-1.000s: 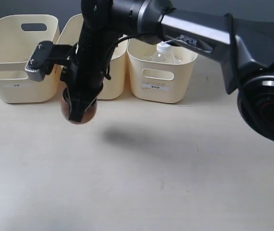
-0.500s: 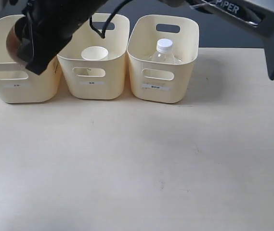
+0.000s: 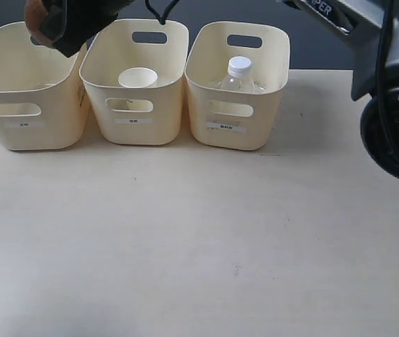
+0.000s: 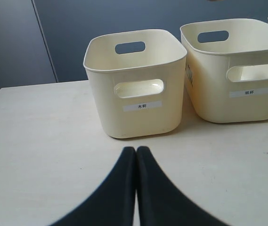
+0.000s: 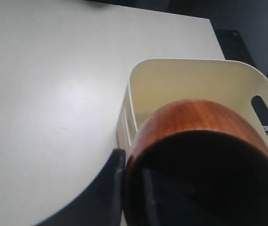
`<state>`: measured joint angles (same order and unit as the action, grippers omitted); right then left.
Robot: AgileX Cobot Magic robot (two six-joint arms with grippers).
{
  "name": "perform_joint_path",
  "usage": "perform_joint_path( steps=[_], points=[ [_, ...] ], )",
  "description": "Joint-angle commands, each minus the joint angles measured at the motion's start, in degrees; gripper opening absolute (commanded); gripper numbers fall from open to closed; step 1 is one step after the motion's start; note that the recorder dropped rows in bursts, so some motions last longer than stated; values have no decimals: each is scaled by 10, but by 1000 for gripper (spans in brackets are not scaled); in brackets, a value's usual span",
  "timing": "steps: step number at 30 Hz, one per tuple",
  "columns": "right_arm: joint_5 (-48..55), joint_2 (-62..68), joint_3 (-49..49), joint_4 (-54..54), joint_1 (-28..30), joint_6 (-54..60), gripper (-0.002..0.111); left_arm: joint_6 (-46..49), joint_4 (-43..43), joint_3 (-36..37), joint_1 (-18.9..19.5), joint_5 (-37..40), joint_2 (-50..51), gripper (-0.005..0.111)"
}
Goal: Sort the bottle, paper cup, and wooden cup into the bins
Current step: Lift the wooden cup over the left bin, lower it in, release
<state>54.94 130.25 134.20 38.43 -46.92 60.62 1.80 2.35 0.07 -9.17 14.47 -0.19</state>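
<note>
The wooden cup (image 3: 38,17) hangs at the top left, above the left bin (image 3: 27,105), with my right gripper (image 3: 57,28) shut on its rim. In the right wrist view the wooden cup (image 5: 195,122) fills the foreground over that bin (image 5: 195,77); one finger (image 5: 115,169) presses its outside and the other is inside. The paper cup (image 3: 137,77) stands in the middle bin (image 3: 136,105). The bottle (image 3: 239,74) stands upright in the right bin (image 3: 238,105). My left gripper (image 4: 136,151) is shut on nothing, well above the table facing the left bin (image 4: 136,89).
The right arm (image 3: 339,14) stretches across the top of the exterior view from its base (image 3: 395,133) at the right edge. The three bins stand in a row along the table's far side. The middle bin (image 4: 237,70) also shows in the left wrist view.
The right arm has carried the wooden cup up and leftward, from in front of the bins to above the left bin. The paper cup and bottle have not moved.
</note>
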Motion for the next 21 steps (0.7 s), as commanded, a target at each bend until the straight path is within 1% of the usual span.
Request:
perform_joint_path(
  steps=[1,3,4,6,9,11,12,16,18,21],
  points=[
    [-37,27,22,39,13,40,-1,-2,1,-1,-2,-8,2,0],
    [-61,46,33,66,14,76,-1,-2,1,-1,-2,-8,2,0],
    [-93,66,45,106,14,115,-1,-2,1,-1,-2,-8,2,0],
    [-110,90,64,147,16,145,-1,-2,1,-1,-2,-8,2,0],
    [-130,140,102,161,18,147,-1,-2,1,-1,-2,-8,2,0],
    [-136,176,122,192,18,158,-1,-2,1,-1,-2,-8,2,0],
    [-135,194,133,225,18,173,-1,-2,1,-1,-2,-8,2,0],
    [-137,205,136,233,17,206,-1,-2,1,-1,-2,-8,2,0],
    [-149,206,136,256,17,215,-1,-2,1,-1,-2,-8,2,0],
    [-172,216,136,261,17,223,-1,-2,1,-1,-2,-8,2,0]
  ],
)
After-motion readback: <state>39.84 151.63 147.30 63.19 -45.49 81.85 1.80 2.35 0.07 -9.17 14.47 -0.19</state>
